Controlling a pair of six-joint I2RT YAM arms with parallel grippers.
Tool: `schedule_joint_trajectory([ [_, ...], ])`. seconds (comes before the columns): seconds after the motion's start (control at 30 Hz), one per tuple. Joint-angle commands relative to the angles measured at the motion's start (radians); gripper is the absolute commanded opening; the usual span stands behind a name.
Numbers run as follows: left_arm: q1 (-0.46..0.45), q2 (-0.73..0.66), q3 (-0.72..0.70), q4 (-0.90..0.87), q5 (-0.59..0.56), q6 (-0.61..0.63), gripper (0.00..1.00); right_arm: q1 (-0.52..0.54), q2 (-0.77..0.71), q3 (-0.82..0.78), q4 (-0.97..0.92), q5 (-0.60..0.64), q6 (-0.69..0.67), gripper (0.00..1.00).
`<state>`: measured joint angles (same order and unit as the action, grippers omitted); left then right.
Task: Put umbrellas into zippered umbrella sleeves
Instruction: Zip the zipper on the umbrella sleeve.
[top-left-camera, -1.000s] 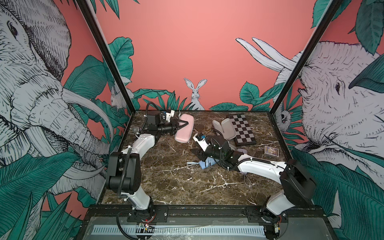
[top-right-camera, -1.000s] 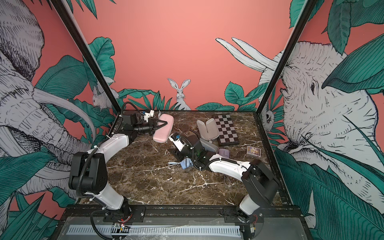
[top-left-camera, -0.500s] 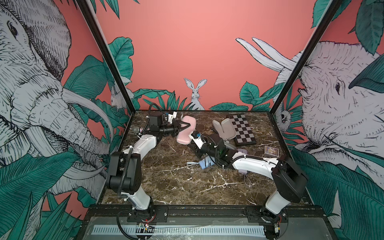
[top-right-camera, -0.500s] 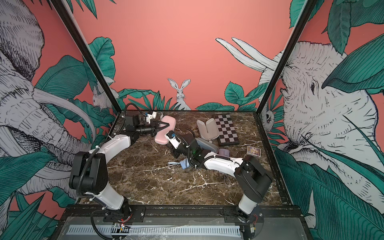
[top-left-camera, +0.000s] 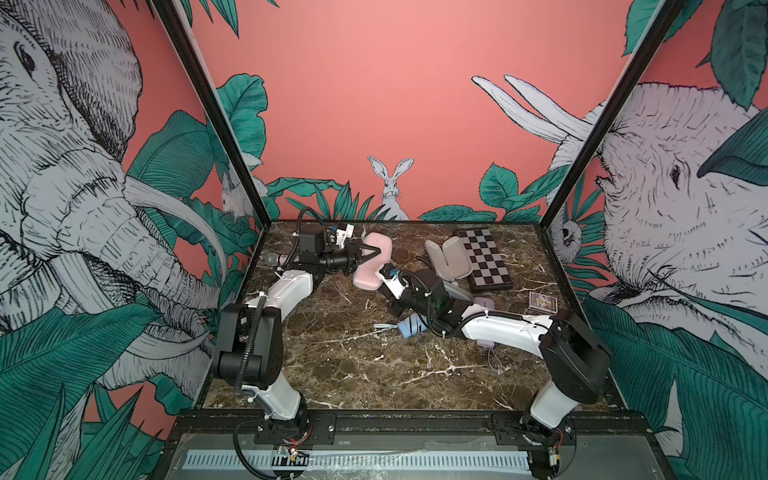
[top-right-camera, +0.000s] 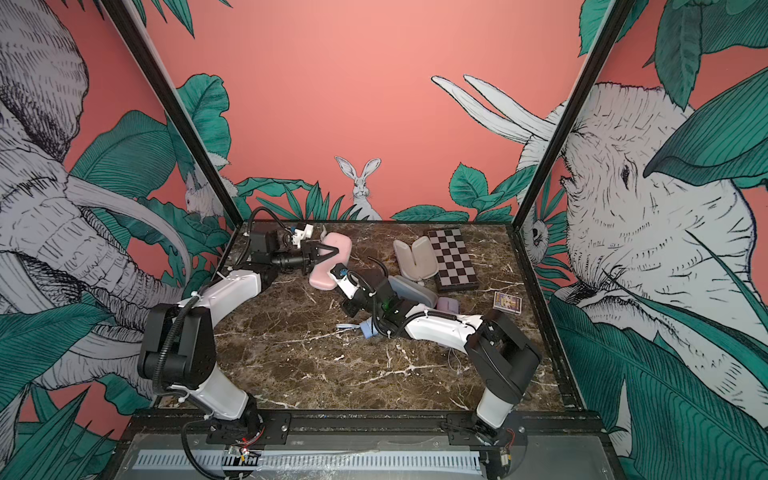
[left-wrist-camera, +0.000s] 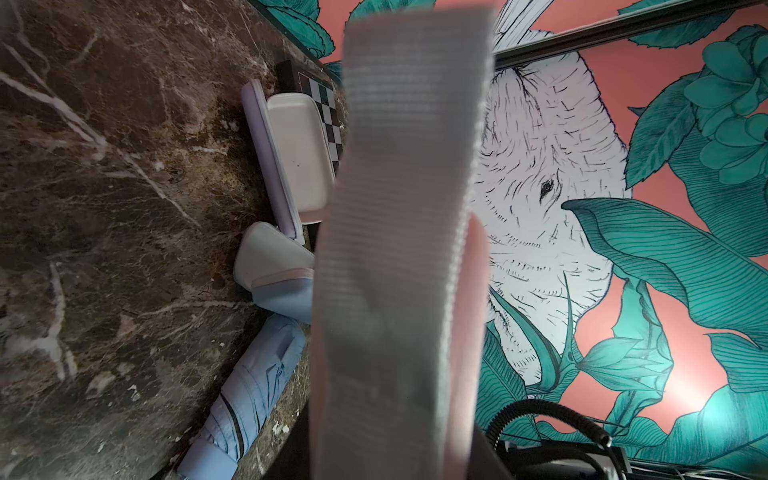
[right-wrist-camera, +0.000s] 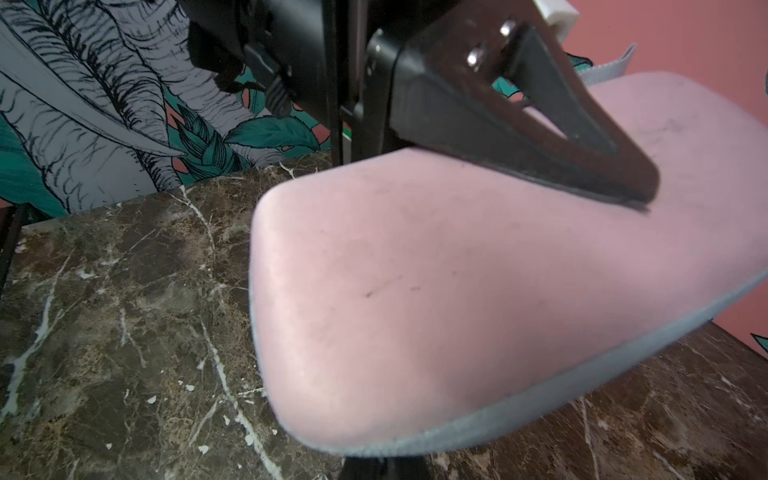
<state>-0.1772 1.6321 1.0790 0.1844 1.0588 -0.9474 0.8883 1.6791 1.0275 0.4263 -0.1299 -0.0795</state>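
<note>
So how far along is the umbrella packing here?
Likely done: the pink sleeve looks closed and no pink umbrella shows, so it may be inside. In hand: the left gripper clamps that sleeve; the right gripper is shut at its end. Remaining: the blue umbrella and lilac umbrella lie loose, the lilac sleeve and blue sleeve open.

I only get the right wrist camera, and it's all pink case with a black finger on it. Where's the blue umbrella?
Observer: The blue umbrella lies flat on the table, nearer the front edge than the pink case.
Operator: Whose black finger is that?
Observer: It belongs to the left gripper, whose fingers clamp the pink case around its middle.
</note>
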Motion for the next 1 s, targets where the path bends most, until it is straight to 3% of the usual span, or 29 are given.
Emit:
schedule_joint_trajectory([
  [0.0, -0.008, -0.070, -0.023, -0.030, 0.085, 0.041, 0.00, -0.030, -0.016, 0.009, 0.051, 0.069, -0.056, 0.00],
  [0.5, -0.040, -0.089, -0.089, -0.114, 0.119, 0.133, 0.00, -0.168, 0.009, 0.085, -0.039, -0.008, -0.095, 0.00],
  [0.97, -0.095, -0.057, -0.088, -0.157, 0.133, 0.191, 0.00, -0.261, 0.146, 0.323, -0.171, -0.097, -0.094, 0.00],
])
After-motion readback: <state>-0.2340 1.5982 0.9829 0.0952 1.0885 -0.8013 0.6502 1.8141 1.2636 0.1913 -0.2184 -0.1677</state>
